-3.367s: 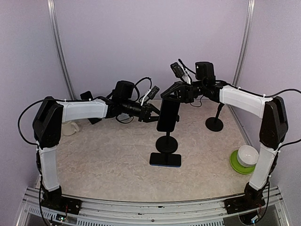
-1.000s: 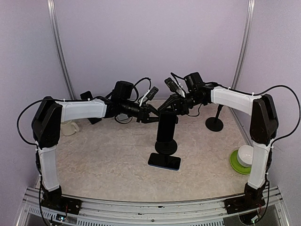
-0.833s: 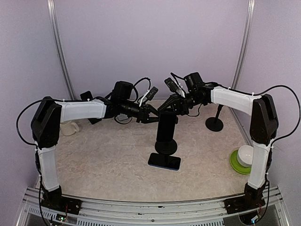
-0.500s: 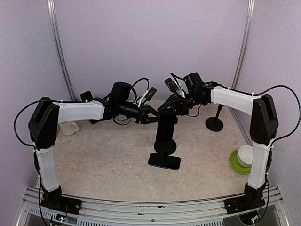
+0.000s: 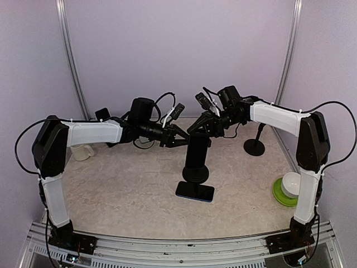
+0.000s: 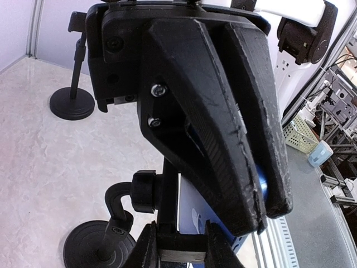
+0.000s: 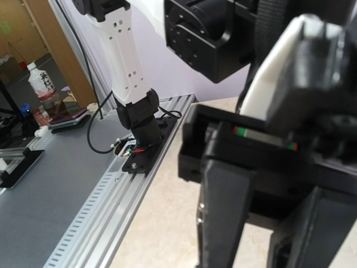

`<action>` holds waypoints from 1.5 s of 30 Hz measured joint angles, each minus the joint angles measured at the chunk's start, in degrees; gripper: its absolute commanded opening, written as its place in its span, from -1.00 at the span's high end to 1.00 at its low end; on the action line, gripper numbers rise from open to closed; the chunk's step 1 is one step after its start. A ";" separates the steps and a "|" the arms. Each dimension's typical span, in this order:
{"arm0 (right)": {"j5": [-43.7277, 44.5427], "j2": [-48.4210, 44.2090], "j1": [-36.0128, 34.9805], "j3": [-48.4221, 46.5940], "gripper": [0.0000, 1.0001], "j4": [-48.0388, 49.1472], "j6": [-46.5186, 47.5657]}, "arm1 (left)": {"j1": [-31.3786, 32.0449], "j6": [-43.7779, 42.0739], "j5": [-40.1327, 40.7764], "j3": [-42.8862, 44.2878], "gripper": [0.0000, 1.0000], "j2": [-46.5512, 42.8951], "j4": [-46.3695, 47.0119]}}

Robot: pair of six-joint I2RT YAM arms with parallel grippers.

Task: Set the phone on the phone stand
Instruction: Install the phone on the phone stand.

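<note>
In the middle of the overhead view the phone (image 5: pixel 196 149) stands upright on its short end, directly above the round base of the stand (image 5: pixel 196 175) on the pale worktop (image 5: pixel 128 184). Whether its lower end is fully seated in the stand's holder cannot be told. The left gripper (image 5: pixel 182 140) comes in from the left of the frame and meets the stand's head. In its wrist view the two dark fingers (image 6: pixel 212 139) are drawn nearly together, with the stand's black head between their tips, so it pinches that head. The right gripper (image 5: pixel 202 128) reaches in from the upper right and is clenched on the phone's top edge. Its wrist view is too filled with dark hardware to show the contact. Just in front of the stand's base, toward the bottom of the frame, a flat dark slab (image 5: pixel 195 191) with a blue edge lies on the worktop. A second stand (image 5: pixel 255 146) stands bare at right of centre. A white bowl (image 5: pixel 293 183) sits on a green plate (image 5: pixel 279 196) at the right edge, and a pale mug (image 5: pixel 83 152) is at the left.
</note>
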State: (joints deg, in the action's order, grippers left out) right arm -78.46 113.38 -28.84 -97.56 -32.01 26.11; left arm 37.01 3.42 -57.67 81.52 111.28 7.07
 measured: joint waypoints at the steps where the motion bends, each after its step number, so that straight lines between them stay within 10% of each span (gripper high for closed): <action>1: 0.11 0.00 0.00 -0.09 1.00 -0.17 0.15 | -0.04 0.00 -0.07 -0.07 1.00 -0.04 0.02; 45: 9.09 0.94 0.92 -3.98 1.00 -1.42 -9.31 | -1.95 2.84 0.57 -2.45 1.00 -2.82 0.17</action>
State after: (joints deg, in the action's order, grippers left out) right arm -69.36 114.32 -27.92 -101.54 -33.43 16.80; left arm 35.07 6.26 -57.10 79.07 108.47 7.25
